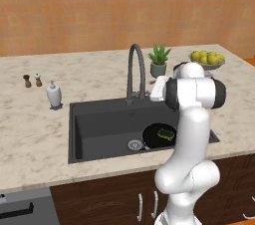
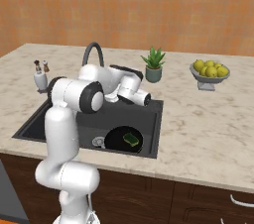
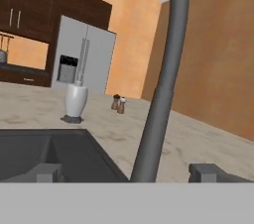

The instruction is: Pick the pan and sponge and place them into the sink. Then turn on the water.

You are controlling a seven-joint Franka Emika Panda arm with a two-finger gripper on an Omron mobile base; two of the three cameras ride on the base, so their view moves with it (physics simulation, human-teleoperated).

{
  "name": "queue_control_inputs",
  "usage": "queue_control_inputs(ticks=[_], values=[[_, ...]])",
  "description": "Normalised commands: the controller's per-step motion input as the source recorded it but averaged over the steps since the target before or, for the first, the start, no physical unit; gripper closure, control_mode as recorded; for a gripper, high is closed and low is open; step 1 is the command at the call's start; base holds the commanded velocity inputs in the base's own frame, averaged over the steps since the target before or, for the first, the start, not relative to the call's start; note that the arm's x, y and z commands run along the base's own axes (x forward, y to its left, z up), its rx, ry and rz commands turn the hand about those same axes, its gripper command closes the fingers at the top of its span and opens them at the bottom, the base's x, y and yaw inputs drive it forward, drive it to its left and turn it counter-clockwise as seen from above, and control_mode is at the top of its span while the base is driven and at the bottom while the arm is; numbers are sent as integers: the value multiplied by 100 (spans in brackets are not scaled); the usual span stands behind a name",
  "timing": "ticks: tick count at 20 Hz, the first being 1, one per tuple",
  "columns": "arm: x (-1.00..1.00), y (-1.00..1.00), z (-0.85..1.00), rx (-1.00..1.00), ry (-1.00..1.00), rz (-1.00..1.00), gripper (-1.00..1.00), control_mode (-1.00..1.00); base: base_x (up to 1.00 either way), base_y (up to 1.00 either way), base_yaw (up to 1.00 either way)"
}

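- The round black frying pan (image 1: 158, 136) lay inside the dark grey rectangular sink (image 1: 99, 119), with the small yellow-and-green sponge (image 1: 166, 133) resting in it.
- The gripper (image 3: 129, 171) stood wide open and empty, its jaws either side of the tall arched grey faucet (image 3: 161, 94).
- The faucet looked rigid and smooth, probably slippery; its lever was hidden, so no grasp point could be judged.

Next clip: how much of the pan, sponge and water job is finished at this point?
Done: the pan lies in the sink beside the drain, with the sponge resting in it. In hand: the open gripper sits close to the faucet, its fingers either side of the neck, not closed on it. Left: no water runs from the spout yet, so the tap has to be turned on.
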Motion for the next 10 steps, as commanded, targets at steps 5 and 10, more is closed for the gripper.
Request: queue_control_inputs(ticks=[5,10], values=[[37,2,-47,0,0,0,-100,-100,0,0,0],[35,0,-21,1,0,0,-100,-100,0,0,0]])
